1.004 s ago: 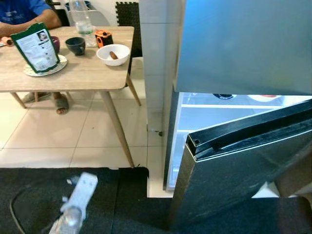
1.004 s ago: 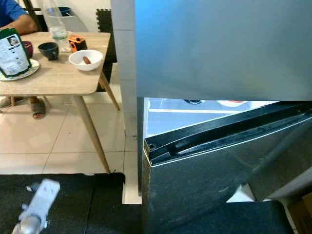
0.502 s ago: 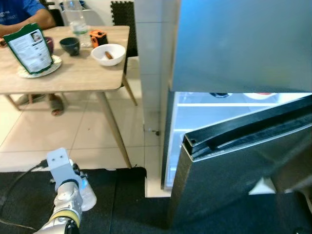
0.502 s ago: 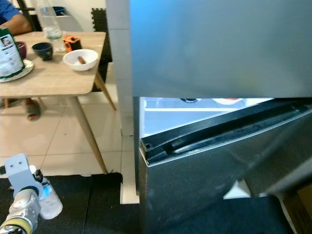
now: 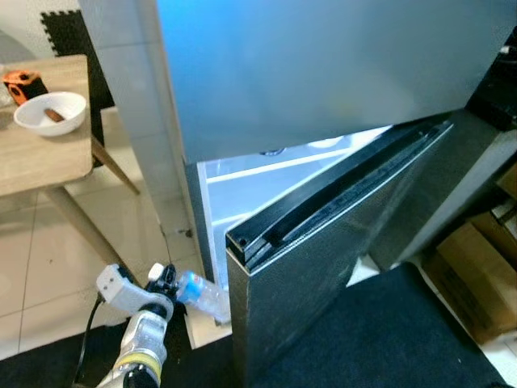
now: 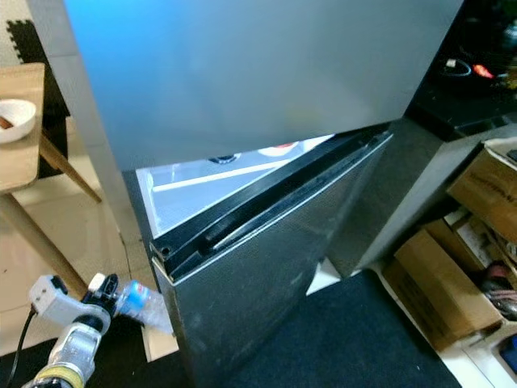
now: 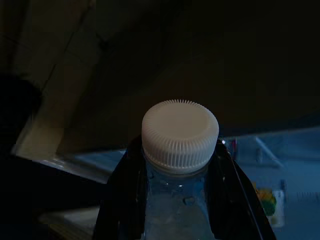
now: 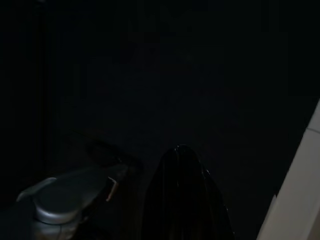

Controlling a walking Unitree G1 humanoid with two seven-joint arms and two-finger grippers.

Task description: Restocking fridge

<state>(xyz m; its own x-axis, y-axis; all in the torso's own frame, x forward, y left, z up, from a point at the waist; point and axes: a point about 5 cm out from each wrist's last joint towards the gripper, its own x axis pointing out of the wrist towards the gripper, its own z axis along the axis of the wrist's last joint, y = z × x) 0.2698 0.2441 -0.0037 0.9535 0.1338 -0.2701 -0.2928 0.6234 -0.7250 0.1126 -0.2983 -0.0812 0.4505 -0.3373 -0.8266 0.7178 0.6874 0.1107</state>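
My left arm (image 5: 144,352) is raised from low left, forearm angled up and fwd, wrist w/ grey camera block on its left side. Left gripper (image 5: 171,283) pinches a clear plastic water bottle (image 5: 202,295) at the neck; bottle lies roughly horizontal, blue label band near the gripper, body pointing right toward the fridge opening. In left wrist view both black fingers (image 7: 125,200) sit tight on either side of the neck just under the white ribbed cap (image 7: 180,135), lit fridge interior beyond it.

Right arm idle; right wrist view v. dark, one black finger (image 8: 182,200) and a grey rounded part visible, can't tell if right gripper is spread or closed.

Fridge (image 5: 323,73): upper door closed, grey. Lower door (image 5: 323,267) swung partway open, black top edge w/ handle groove running diagonally from near the bottle up to the right. Gap btw door's hinge-free corner and fridge body is narrow at the left; bottle's far end is just beside that corner and the fridge's left wall. Inside, a white shelf (image 5: 258,170) lit bright, some items on it too hidden to name.

Left of fridge: white tiled pillar (image 5: 141,121), then wooden table (image 5: 40,158) w/ white bowl (image 5: 50,111) and an orange object (image 5: 20,78). Tiled floor (image 5: 56,250) under it, black mat (image 5: 388,339) in front of the fridge. Right side: cardboard boxes (image 6: 440,283) near the door's swing side.
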